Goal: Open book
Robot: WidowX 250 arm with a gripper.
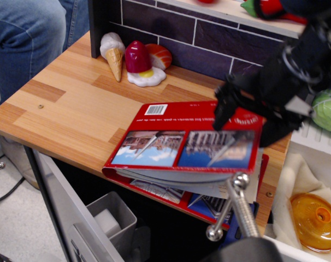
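Note:
The red glossy book (182, 150) lies at the front right of the wooden table (67, 109), overhanging its front edge. Its top cover, with two building photos and a white barcode (155, 109), is lifted at the far right side, and white pages (209, 183) show beneath it. My black gripper (224, 111) is at the cover's upper right edge, by the round logo, and appears open, astride the cover's edge. The arm behind it hides the book's right corner.
Toy food stands at the back left: an ice cream cone (113, 52) and a red and white piece (141, 66). A dark brick wall (176, 27) runs behind. A metal rod (237, 210) rises in front. An orange lid (317, 219), a green ball (326, 109), a grey bin (108, 218) and a person's leg (29, 33) surround the table.

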